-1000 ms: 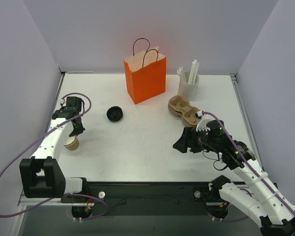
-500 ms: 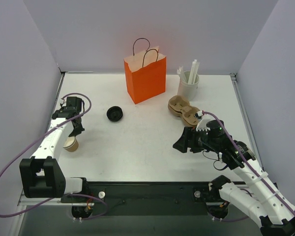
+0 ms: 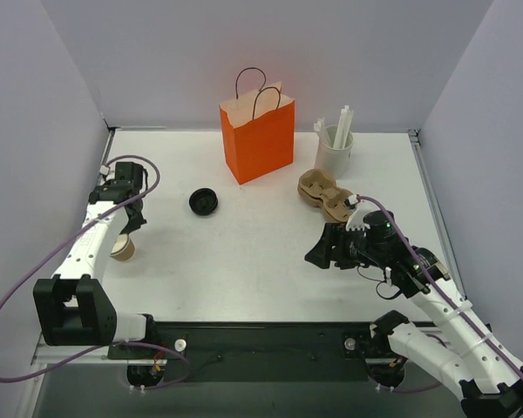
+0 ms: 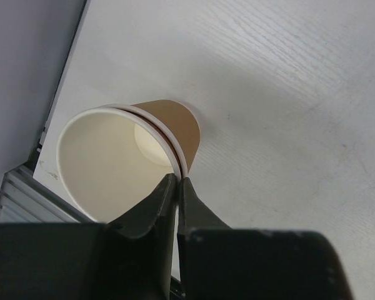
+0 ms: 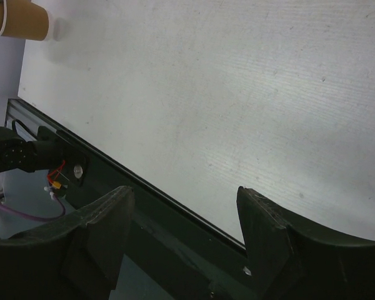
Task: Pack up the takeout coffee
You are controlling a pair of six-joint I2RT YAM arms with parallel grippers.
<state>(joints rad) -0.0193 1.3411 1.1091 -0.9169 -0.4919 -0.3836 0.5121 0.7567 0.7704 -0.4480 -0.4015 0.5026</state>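
No takeout coffee is in view. A lidless tan paper cup (image 3: 122,250) sits at the table's left edge, upright. The left wrist view shows its white inside (image 4: 112,162) and a double rim. My left gripper (image 3: 132,230) (image 4: 177,180) is shut on that rim, one finger inside the cup and one outside. A loose black lid (image 3: 204,202) lies on the table right of the cup, apart from it. My right gripper (image 3: 318,252) (image 5: 184,190) hangs open over the near right of the table with nothing between its fingers. The cup (image 5: 22,22) shows far off in its view.
An orange paper bag (image 3: 258,139) with dark handles stands upright at the back centre. A brown pulp cup carrier (image 3: 324,195) lies right of it, behind my right gripper. A white cup of straws (image 3: 335,148) stands at the back right. The table's left wall is close to the cup.
My left gripper has closed on the paper cup's rim and drawn back to the left a little, the cup shifting with it. The right arm has barely moved.
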